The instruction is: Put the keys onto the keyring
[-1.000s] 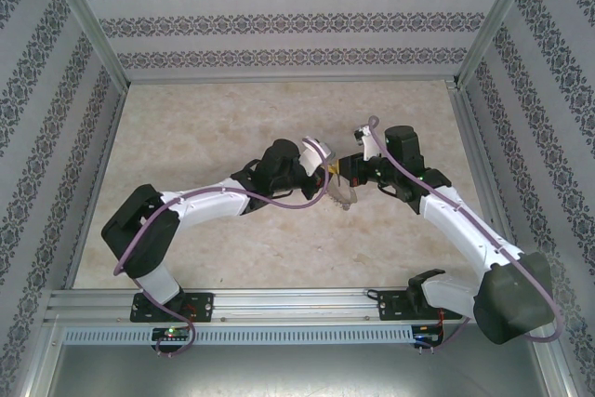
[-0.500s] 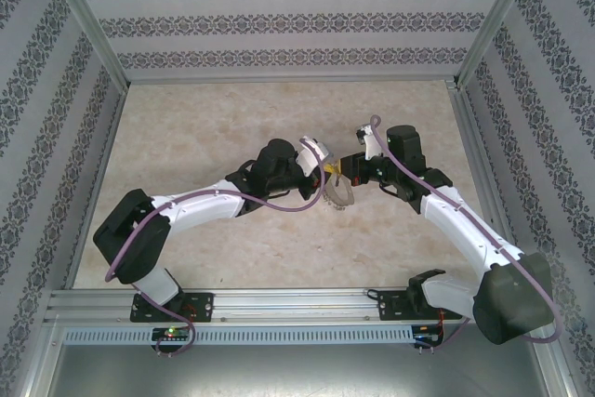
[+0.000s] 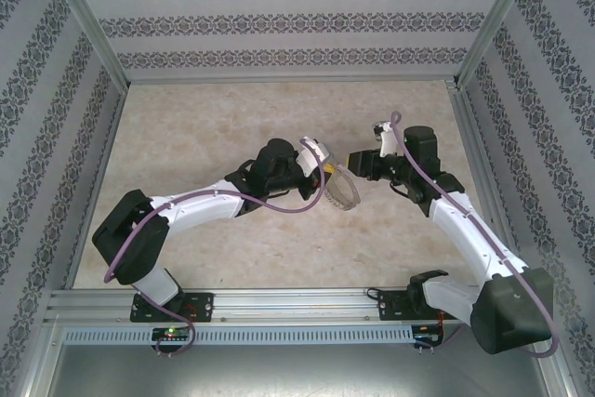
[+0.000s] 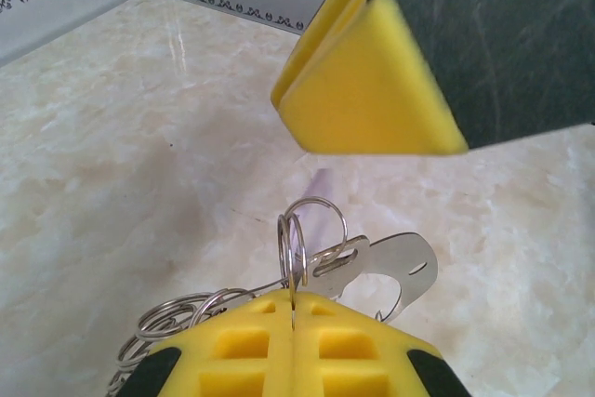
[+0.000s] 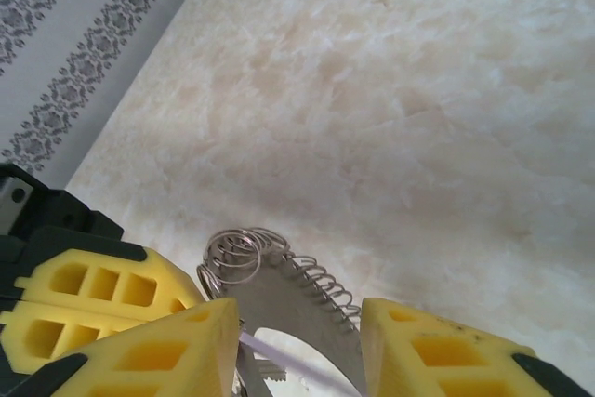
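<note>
Two grippers meet mid-table in the top view. The left gripper (image 3: 324,177) is clamped on the large thin grey-beige keyring hoop fringed with small silvery rings (image 3: 344,193). The right gripper (image 3: 354,159) sits just beside the keyring, not touching it.

Left wrist: the left gripper's yellow foam pads (image 4: 251,350) are pressed shut, pinching one small wire ring on the keyring's rim. A flat silvery part of the keyring (image 4: 395,262) sticks out to the right. The pale lilac strip behind is probably the tag of the small dark metal key (image 4: 323,185), but it is too blurred to be sure. The right gripper's yellow pad (image 4: 372,90) hangs above, clear of the metal.

Right wrist: the right gripper (image 5: 297,346) has its jaws apart and grips nothing. The keyring (image 5: 279,299) lies below the gap, and the lilac tag of the key (image 5: 288,360) crosses it. The left gripper's pads (image 5: 84,299) are at the left, against the fringe.

Handling, judged: light, stiff, thin metal, slippery, and the fringe swings loose. Pinch the key flat near its tag and hold the keyring by the hoop rim.
</note>
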### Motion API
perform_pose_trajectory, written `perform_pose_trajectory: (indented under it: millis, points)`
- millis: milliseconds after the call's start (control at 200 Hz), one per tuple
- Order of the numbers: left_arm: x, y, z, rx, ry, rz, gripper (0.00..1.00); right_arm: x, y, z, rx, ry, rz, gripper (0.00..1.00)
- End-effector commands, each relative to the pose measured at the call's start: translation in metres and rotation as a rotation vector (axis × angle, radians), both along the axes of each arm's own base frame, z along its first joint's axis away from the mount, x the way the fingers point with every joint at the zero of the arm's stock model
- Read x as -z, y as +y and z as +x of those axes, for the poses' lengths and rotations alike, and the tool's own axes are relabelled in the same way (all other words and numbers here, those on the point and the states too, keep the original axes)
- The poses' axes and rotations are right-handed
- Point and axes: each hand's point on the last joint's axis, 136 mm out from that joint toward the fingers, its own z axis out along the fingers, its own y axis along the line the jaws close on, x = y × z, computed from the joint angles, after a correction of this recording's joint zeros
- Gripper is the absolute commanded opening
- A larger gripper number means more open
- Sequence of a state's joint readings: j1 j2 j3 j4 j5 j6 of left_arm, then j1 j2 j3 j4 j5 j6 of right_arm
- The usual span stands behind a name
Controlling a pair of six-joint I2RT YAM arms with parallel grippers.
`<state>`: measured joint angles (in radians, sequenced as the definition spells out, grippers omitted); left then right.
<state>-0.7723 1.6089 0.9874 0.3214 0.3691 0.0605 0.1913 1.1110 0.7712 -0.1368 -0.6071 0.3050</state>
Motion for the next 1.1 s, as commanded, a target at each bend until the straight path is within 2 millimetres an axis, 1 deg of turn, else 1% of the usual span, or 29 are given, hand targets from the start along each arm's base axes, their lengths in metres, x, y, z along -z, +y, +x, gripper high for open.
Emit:
perform_pose_trajectory:
  millis: [0, 75, 170, 325, 485, 605, 784, 954, 1049, 1094]
  points:
    - [-0.021, -0.005, -0.006, 0.041, -0.051, -0.035, 0.00, -0.005, 0.003, -0.003, -0.020, -0.011, 0.067, 0.41]
    - [-0.019, -0.006, -0.006, 0.046, -0.046, -0.033, 0.00, -0.002, 0.003, -0.005, -0.016, -0.004, 0.098, 0.42]
    - [-0.018, -0.005, -0.006, 0.045, -0.045, -0.034, 0.00, 0.001, 0.001, -0.011, -0.004, 0.003, 0.113, 0.46]
    - [-0.016, -0.005, -0.006, 0.044, -0.044, -0.031, 0.00, 0.005, -0.004, -0.029, 0.021, 0.018, 0.121, 0.55]
    - [-0.017, -0.005, -0.006, 0.047, -0.043, -0.034, 0.00, 0.018, -0.006, -0.048, 0.031, 0.059, 0.135, 0.58]
    - [-0.016, -0.006, -0.006, 0.052, -0.041, -0.033, 0.00, 0.035, -0.006, -0.056, 0.037, 0.094, 0.141, 0.59]
    - [-0.016, -0.006, -0.006, 0.056, -0.038, -0.033, 0.00, 0.054, 0.003, -0.061, 0.024, 0.116, 0.119, 0.59]
    - [-0.015, -0.008, -0.007, 0.062, -0.030, -0.035, 0.00, 0.068, 0.012, -0.056, 0.027, 0.119, 0.073, 0.59]
    - [-0.015, -0.008, -0.007, 0.064, -0.030, -0.036, 0.00, 0.078, 0.012, -0.051, 0.042, 0.130, 0.050, 0.56]
    - [-0.015, -0.008, -0.007, 0.066, -0.029, -0.036, 0.00, 0.081, 0.012, -0.048, 0.051, 0.128, 0.045, 0.53]
